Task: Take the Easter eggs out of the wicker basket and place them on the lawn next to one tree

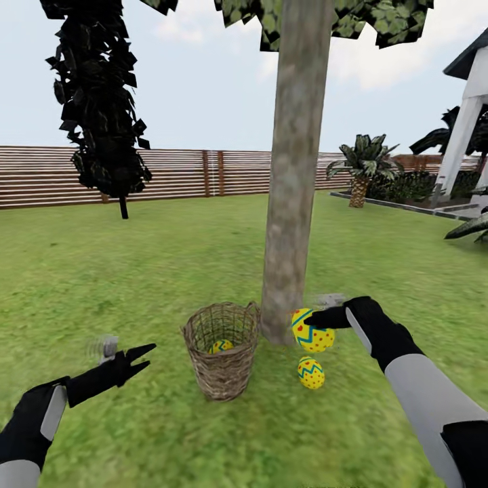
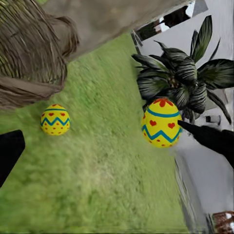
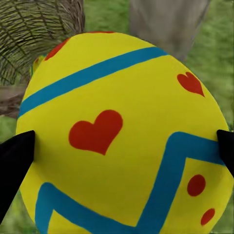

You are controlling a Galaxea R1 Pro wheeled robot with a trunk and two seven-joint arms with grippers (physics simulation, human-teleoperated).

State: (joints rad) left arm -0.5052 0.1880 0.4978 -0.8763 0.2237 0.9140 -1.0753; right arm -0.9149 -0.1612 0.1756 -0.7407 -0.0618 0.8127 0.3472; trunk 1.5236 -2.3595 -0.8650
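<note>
While our right tool: (image 1: 313,318) clamps one egg (image 1: 312,331) well above the grass, beside the tree (image 1: 293,203) base; fingertips (image 3: 14,161) pressed on both sides of it
Left tool: (image 1: 141,358) fingers apart, holding nothing, left of the wicker basket (image 1: 222,349)
Egg on lawn: second egg (image 1: 311,373) lies on the lawn (image 1: 169,271) near the trunk, below the held one
Egg in basket: third egg (image 1: 221,346) sits inside, we see it over the rim
Basket: upright, just left of the trunk
Background: fence (image 1: 203,173), dark tree (image 1: 102,102), palm (image 1: 361,169)
</note>
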